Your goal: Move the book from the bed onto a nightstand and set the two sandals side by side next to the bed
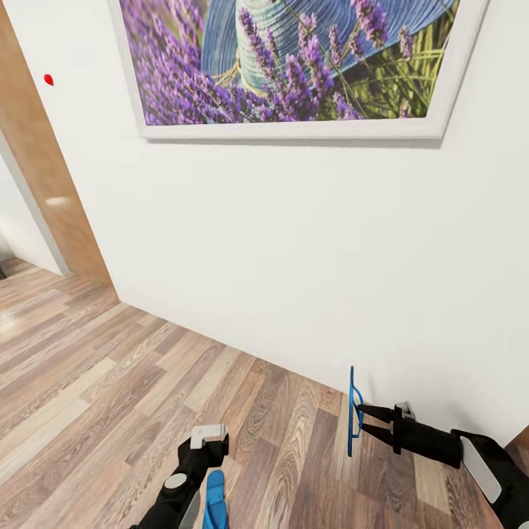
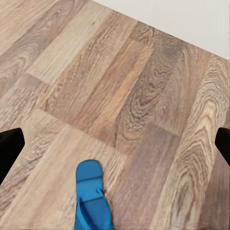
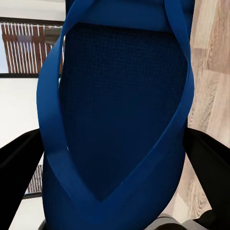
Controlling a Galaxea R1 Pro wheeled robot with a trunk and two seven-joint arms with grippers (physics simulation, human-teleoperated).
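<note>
One bright-blue sandal (image 1: 351, 411) hangs on edge above the wood floor, close to the white wall. My right gripper (image 1: 361, 419) is shut on its strap (image 3: 52, 120), whose loop and dark-blue sole lie between the black fingers (image 3: 206, 158). The other sandal (image 2: 93, 199) lies flat on the floor planks, also seen by my left arm as a blue sandal (image 1: 214, 499). My left gripper (image 2: 120, 139) hovers over it, open, its fingers far apart and touching nothing. The book, the bed and the nightstand are out of view.
A white wall (image 1: 294, 257) stands directly ahead, with a large framed lavender picture (image 1: 294, 66) hung high on it. A wooden door frame (image 1: 51, 191) runs up the left side. Plank floor (image 1: 95, 382) stretches to the left. The right wrist view catches a dark-framed window (image 3: 28, 48).
</note>
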